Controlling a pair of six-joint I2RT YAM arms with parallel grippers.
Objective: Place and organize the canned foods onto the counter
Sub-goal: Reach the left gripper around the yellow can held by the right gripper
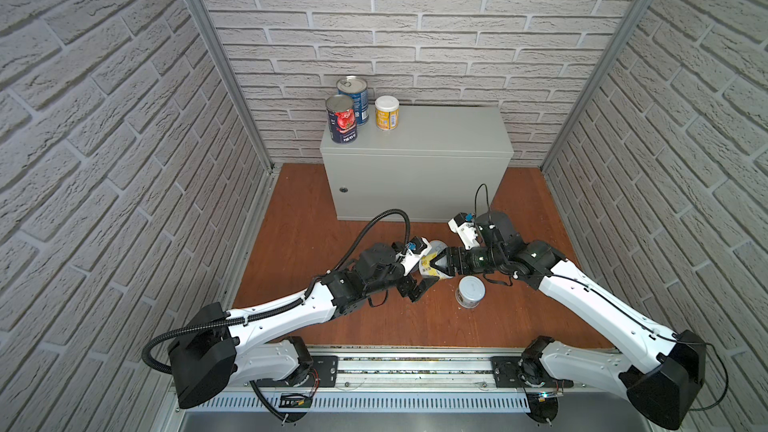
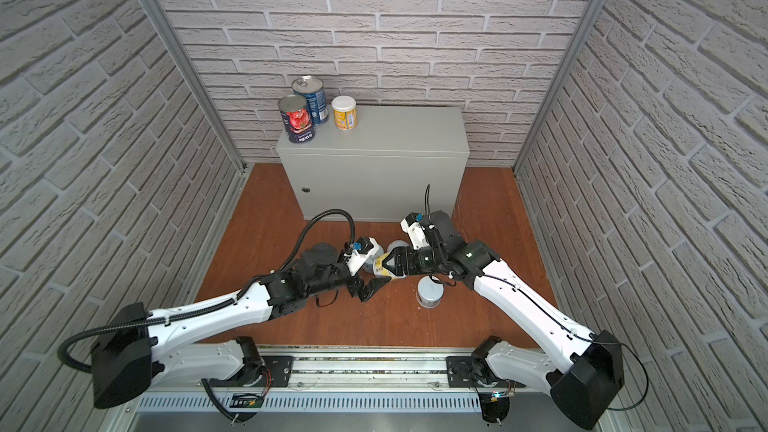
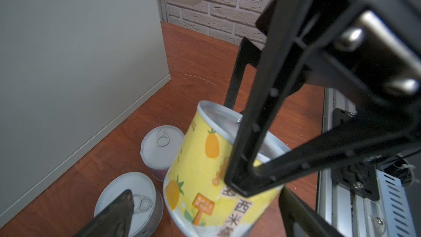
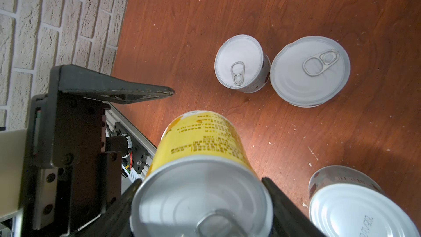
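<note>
Rail [image 1: 415,371]: nearest of all, across the front, carrying both arm bases.
Left pincer [image 3: 205,201]: jaws spread wide, one on each side of the held yellow can, clamped on nothing; contact with the can impossible to tell.
Right pincer [image 1: 434,270]: reaching in from the right, jaws clamped on the held yellow can.
Held yellow can [image 3: 205,156]: pineapple label, tipped well off upright, above the floor between the two arms, with its pull-tab end towards the right wrist camera.
Lone can [image 1: 471,290]: white-topped, upright on the floor, just in front of the right wrist.
Pink can [image 3: 159,153]: upright on the floor beyond the pincers, pull-tab lid up.
Neighbouring can [image 3: 148,190]: just beside the pink can, also lid up, partly hidden by a left finger.
Floor [image 1: 299,222]: reddish-brown wood.
Desk [image 1: 415,168]: light-grey metal box at the back of the floor, against the wall.
Lock [image 1: 343,189]: small and round, low on the left of the desk front.
Tomato can [image 1: 342,120]: upright at the left front of the desk top.
Blue can [image 1: 353,101]: right behind the tomato can, at the left rear corner.
Desk-top yellow can [image 1: 387,113]: white lid, upright, just right of the blue can.
Brick wall [image 1: 415,35]: pale, behind the desk.
</note>
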